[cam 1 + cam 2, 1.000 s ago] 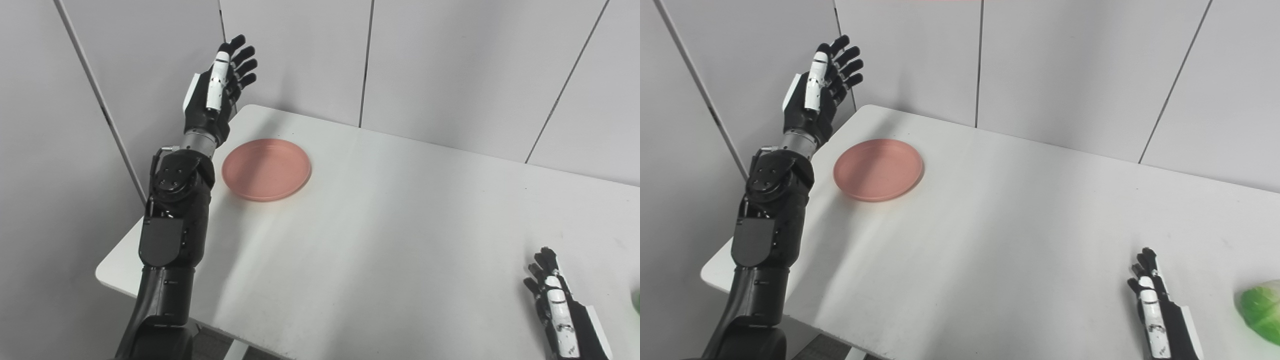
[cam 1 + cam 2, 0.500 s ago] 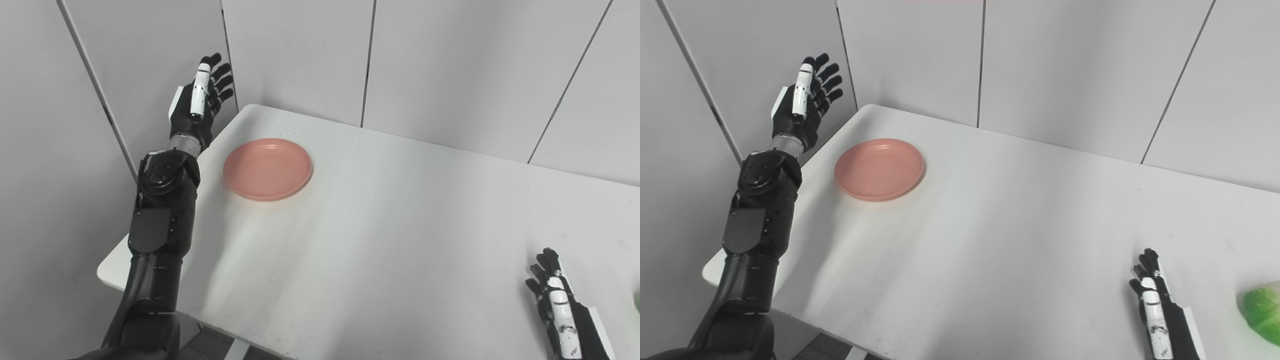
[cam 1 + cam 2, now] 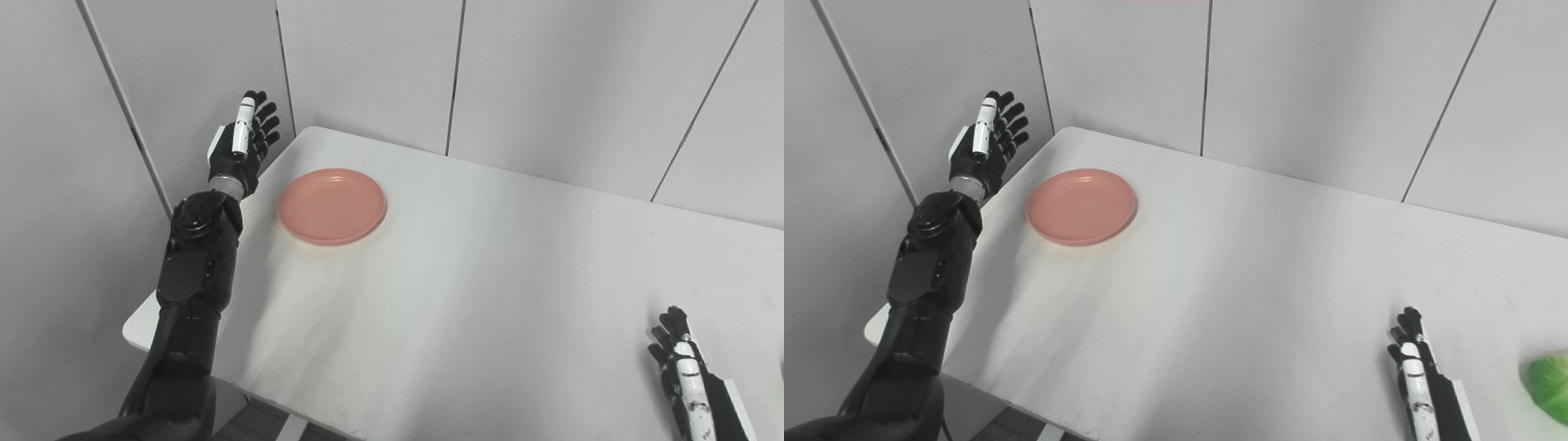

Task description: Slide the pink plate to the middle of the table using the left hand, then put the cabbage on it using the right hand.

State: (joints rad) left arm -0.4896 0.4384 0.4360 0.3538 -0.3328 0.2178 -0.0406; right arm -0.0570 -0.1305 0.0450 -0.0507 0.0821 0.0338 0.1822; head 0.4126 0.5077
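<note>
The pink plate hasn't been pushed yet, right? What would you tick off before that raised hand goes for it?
1. Left hand open, holding nothing: ok.
2. Left hand against the pink plate: not ok, it is raised beyond the table's left edge, apart from the plate.
3. Plate empty: ok.
4. White table bare between plate and middle: ok.
5. Right hand out of the path, open near the front right: ok.
6. Cabbage ready by the right hand: ok, though partly cut off.

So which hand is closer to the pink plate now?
Left. The left hand is raised, open, just beyond the table's left edge beside the pink plate. The right hand rests far across the table, near the cabbage.
</note>
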